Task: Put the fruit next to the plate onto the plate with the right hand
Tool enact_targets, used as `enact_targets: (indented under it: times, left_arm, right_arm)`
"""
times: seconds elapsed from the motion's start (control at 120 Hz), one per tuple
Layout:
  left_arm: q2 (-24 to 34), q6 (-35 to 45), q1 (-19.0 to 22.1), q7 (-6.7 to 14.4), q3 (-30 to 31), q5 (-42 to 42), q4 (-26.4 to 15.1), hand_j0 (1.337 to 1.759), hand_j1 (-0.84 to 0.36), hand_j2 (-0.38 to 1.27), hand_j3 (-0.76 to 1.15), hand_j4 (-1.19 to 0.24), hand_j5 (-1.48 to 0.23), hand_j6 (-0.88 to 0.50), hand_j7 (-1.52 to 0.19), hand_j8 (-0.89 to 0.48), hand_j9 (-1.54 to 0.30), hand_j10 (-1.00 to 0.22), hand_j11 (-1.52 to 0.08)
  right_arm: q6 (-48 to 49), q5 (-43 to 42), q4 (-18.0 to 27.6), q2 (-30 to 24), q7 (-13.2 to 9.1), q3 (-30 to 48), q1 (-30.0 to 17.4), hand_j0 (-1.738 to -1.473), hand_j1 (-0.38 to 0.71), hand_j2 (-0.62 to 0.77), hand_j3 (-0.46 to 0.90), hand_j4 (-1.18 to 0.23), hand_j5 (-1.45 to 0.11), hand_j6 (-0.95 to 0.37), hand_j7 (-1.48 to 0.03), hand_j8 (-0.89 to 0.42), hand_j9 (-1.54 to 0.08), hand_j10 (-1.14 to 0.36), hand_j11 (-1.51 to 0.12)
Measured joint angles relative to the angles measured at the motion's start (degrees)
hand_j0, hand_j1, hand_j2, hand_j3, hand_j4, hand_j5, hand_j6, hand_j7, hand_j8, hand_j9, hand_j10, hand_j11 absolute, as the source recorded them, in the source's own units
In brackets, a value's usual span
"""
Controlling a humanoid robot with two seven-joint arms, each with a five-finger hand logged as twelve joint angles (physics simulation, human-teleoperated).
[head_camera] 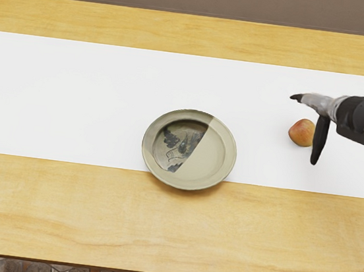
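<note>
The right robot hand (pixel 328 109) reached in from the tabletop's (pixel 157 226) right edge, released, its fingers spread and holding nothing. The fruit (pixel 301 132) lay just beside one lowered finger, on the white runner (pixel 74 96) near the right edge. Contact could not be told. The plate (pixel 223 155) sat well apart, mid-tabletop, overlapping the runner's near border.
</note>
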Motion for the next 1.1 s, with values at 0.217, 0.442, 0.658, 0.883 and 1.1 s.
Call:
enact_targets:
  times: [0.217,0.442,0.658,0.883,1.1]
  left_arm:
    - [0.0,0.0,0.0,0.0,0.0,0.0,0.0,1.658,0.35,0.0,0.0,0.0,0.0,0.0,0.0,0.0,0.0,0.0,0.0]
    - [0.0,0.0,0.0,0.0,0.0,0.0,0.0,1.658,0.35,0.0,0.0,0.0,0.0,0.0,0.0,0.0,0.0,0.0,0.0]
    - [0.0,0.0,0.0,0.0,0.0,0.0,0.0,1.658,0.35,0.0,0.0,0.0,0.0,0.0,0.0,0.0,0.0,0.0,0.0]
    - [0.0,0.0,0.0,0.0,0.0,0.0,0.0,1.658,0.35,0.0,0.0,0.0,0.0,0.0,0.0,0.0,0.0,0.0,0.0]
    - [0.0,0.0,0.0,0.0,0.0,0.0,0.0,1.658,0.35,0.0,0.0,0.0,0.0,0.0,0.0,0.0,0.0,0.0,0.0]
  right_arm:
    - [-7.4,-4.7,0.3,1.2,0.0,0.0,-2.8,-1.658,-0.26,-0.01,0.0,-0.08,-0.1,-0.08,-0.1,-0.08,-0.1,-0.08,-0.1]
    - [-10.5,-6.7,-2.6,3.9,0.0,-1.4,-3.9,-1.658,-0.17,-0.03,0.0,-0.16,-0.2,-0.16,-0.2,-0.16,-0.2,-0.15,-0.2]
    - [-11.6,-8.9,-5.3,5.6,0.0,-3.0,-4.1,-1.658,-0.14,-0.03,0.0,-0.18,-0.23,-0.18,-0.23,-0.18,-0.23,-0.18,-0.23]
    - [-18.5,-9.4,-6.9,7.3,0.0,-5.1,-4.9,-1.658,-0.13,-0.03,0.0,-0.19,-0.24,-0.19,-0.24,-0.19,-0.24,-0.19,-0.24]
    - [-21.3,-9.2,-7.4,8.2,0.0,-5.4,-6.4,-1.658,-0.07,-0.04,0.0,-0.24,-0.31,-0.24,-0.31,-0.24,-0.31,-0.24,-0.31]
